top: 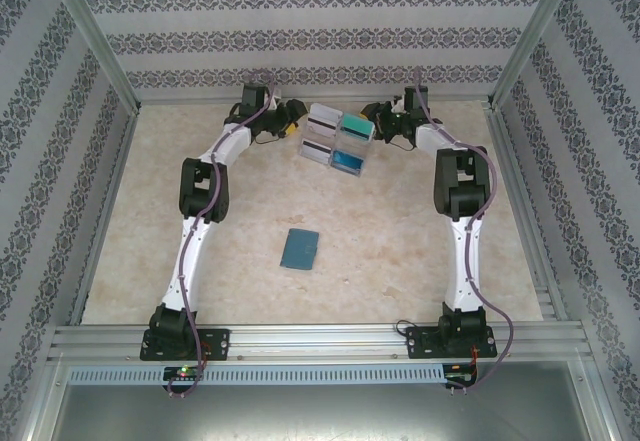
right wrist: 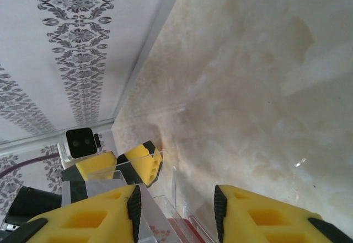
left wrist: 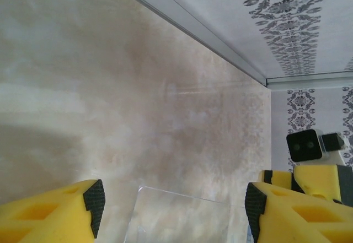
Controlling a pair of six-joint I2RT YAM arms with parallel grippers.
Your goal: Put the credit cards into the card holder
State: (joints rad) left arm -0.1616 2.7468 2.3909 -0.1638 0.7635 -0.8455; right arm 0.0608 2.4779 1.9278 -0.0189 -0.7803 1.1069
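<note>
Now your left gripper [left wrist: 174, 201] and right gripper [right wrist: 176, 204], jaws open, straddle the clear rack [left wrist: 182, 221]. It likely props the credit cards [top: 348, 161] for pinching.

The bench [top: 400, 246] comes up smooth, with a pale marble look and a soft sheen, the walls [top: 320, 1] are matt printed paper, and the rails [top: 320, 339] read as brushed bare metal. The arms [top: 190, 256] wear glossy white plastic shells over black joints, and on the left pincer [left wrist: 174, 204] it's matt yellow plastic fingers [left wrist: 49, 215] tipped with black, rubbery-looking pads [left wrist: 95, 201]. The tray [left wrist: 182, 221] is clear glossy plastic, the cards [top: 321, 121] look smooth and slick, and the holder [top: 299, 249] is dull, matt, soft-looking.
</note>
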